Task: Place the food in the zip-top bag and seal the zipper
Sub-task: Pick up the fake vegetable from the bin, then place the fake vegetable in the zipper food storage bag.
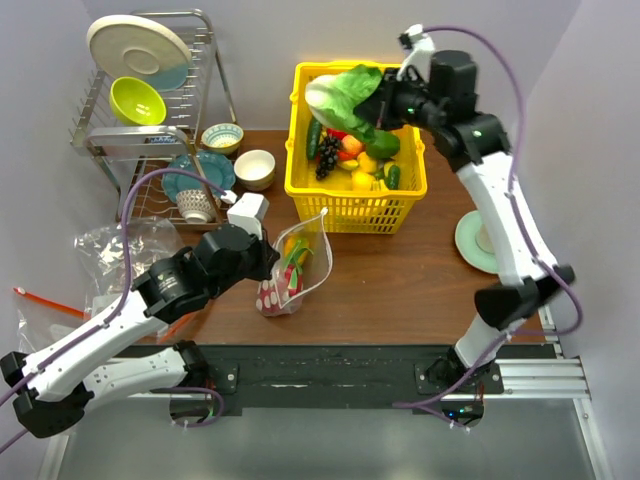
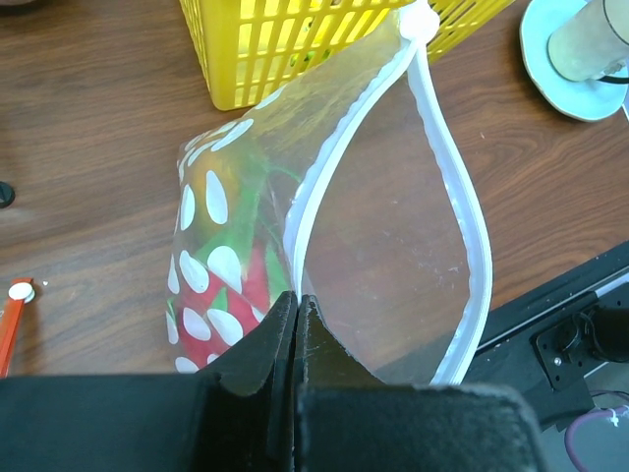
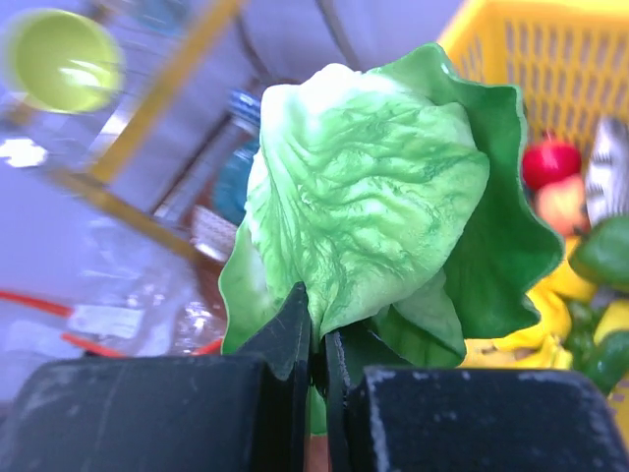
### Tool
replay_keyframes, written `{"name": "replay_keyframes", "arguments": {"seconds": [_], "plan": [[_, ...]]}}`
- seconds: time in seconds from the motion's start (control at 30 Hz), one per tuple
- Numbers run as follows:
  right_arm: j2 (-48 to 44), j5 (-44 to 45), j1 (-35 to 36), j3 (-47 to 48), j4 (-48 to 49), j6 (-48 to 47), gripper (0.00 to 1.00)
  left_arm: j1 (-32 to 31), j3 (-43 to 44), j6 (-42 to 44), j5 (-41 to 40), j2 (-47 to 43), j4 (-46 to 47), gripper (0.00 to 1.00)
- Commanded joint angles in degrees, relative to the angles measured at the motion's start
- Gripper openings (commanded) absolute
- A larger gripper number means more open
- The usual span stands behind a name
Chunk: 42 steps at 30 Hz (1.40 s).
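Note:
The white-dotted zip-top bag (image 1: 297,265) stands open on the table in front of the yellow basket (image 1: 303,160), with a pink-red dragon fruit (image 2: 246,295) and green pieces inside. My left gripper (image 2: 297,300) is shut on the bag's zipper (image 2: 329,167) edge and holds the mouth open. My right gripper (image 3: 322,339) is shut on a leafy green lettuce (image 3: 369,206) and holds it above the basket's back left corner; the lettuce also shows in the top view (image 1: 345,92). More toy food (image 1: 365,160) lies in the basket.
A dish rack (image 1: 150,100) with plate and green bowl stands at the back left, bowls (image 1: 254,168) beside it. A plate with a cup (image 1: 478,243) sits at the right. Plain clear bags (image 1: 110,250) with an orange-red strip lie at the left.

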Motion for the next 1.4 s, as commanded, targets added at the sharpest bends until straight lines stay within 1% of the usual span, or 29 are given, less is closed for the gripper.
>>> {"name": "replay_keyframes", "arguments": {"seconds": [0.0, 0.1, 0.13, 0.17, 0.23, 0.37, 0.43, 0.5, 0.6, 0.63, 0.67, 0.77, 0.93, 1.03, 1.07, 1.23, 1.37], "plan": [[-9.7, -8.0, 0.0, -4.5, 4.0, 0.3, 0.00, 0.1, 1.5, -0.9, -0.8, -1.6, 0.2, 0.00], [-15.8, -12.7, 0.0, -12.1, 8.1, 3.2, 0.00, 0.1, 1.5, -1.1, -0.6, -1.7, 0.1, 0.00], [-19.8, -14.0, 0.1, -14.2, 9.1, 4.6, 0.00, 0.1, 1.5, -1.0, -0.5, -1.8, 0.1, 0.00], [-21.6, -16.7, 0.1, -18.3, 11.2, 5.1, 0.00, 0.1, 1.5, -1.1, -0.6, -1.9, 0.0, 0.00], [-26.4, -19.4, 0.0, -21.7, 12.0, 5.6, 0.00, 0.1, 1.6, -1.1, -1.0, -2.2, -0.2, 0.00], [-32.6, -22.7, 0.0, -28.9, 7.7, 5.6, 0.00, 0.1, 1.5, -1.1, -1.6, -2.9, -0.3, 0.00], [-35.1, -24.2, 0.1, -32.1, 6.9, 6.1, 0.00, 0.1, 1.4, -1.2, -1.9, -3.1, -0.3, 0.00], [-38.9, -24.7, 0.0, -37.6, 7.1, 7.0, 0.00, 0.1, 1.5, -1.3, -2.0, -3.1, -0.2, 0.00], [-43.2, -27.2, 0.0, -45.7, 10.6, 10.4, 0.00, 0.1, 1.6, -1.2, -1.8, -2.8, 0.5, 0.00], [-44.0, -30.0, 0.1, -48.1, 12.3, 13.3, 0.00, 0.1, 1.6, -1.3, -1.5, -2.7, 0.7, 0.00], [-44.9, -31.1, 0.2, -52.6, 16.1, 14.9, 0.00, 0.1, 1.8, -1.4, -1.4, -2.5, 0.8, 0.00], [-46.6, -31.1, 1.3, -57.7, 16.3, 16.6, 0.00, 0.1, 2.0, -1.6, -0.8, -2.0, 1.4, 0.00], [-47.3, -29.2, 3.4, -60.2, 13.4, 14.6, 0.00, 0.1, 2.3, -1.9, 0.0, -0.9, 2.3, 0.00], [-46.5, -26.7, 7.0, -61.0, 12.7, 14.2, 0.00, 0.1, 2.4, -2.1, 0.2, -0.5, 2.7, 0.00], [-46.2, -25.5, 7.9, -60.5, 11.2, 13.5, 0.00, 0.1, 2.4, -2.3, 0.3, -0.3, 2.9, 0.00], [-41.8, -14.8, 13.3, -56.0, 4.8, 10.2, 0.00, 0.1, 2.3, -2.4, 0.5, 0.2, 3.4, 0.00], [-36.4, -6.7, 14.2, -51.2, -3.1, 7.4, 0.00, 0.1, 2.4, -2.4, 0.8, 0.4, 3.5, 0.00]]}}
